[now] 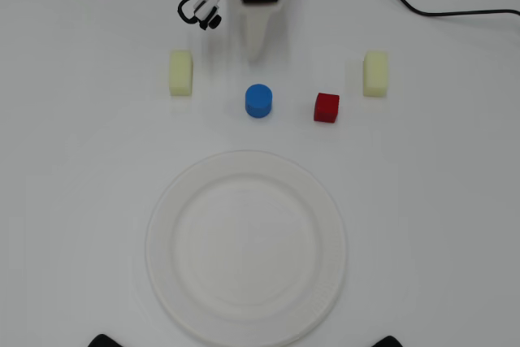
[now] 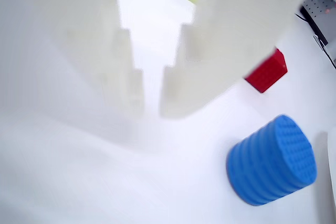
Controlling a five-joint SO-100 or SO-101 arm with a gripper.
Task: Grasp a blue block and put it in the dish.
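Progress: while nothing is gripped, the whole task remains.
Blue block (image 1: 258, 101): on table beyond dish (image 1: 166, 201), beside red cube (image 1: 327, 107).
Gripper (image 2: 151, 109): empty, fingers slightly apart, near block.

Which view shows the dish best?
Overhead view: the whole white dish is visible, empty, below the blue block. The wrist view shows at most a sliver at its right edge, too little to identify.

Lab-like bench: bare white table (image 1: 455, 201); loose cables (image 1: 406, 2)
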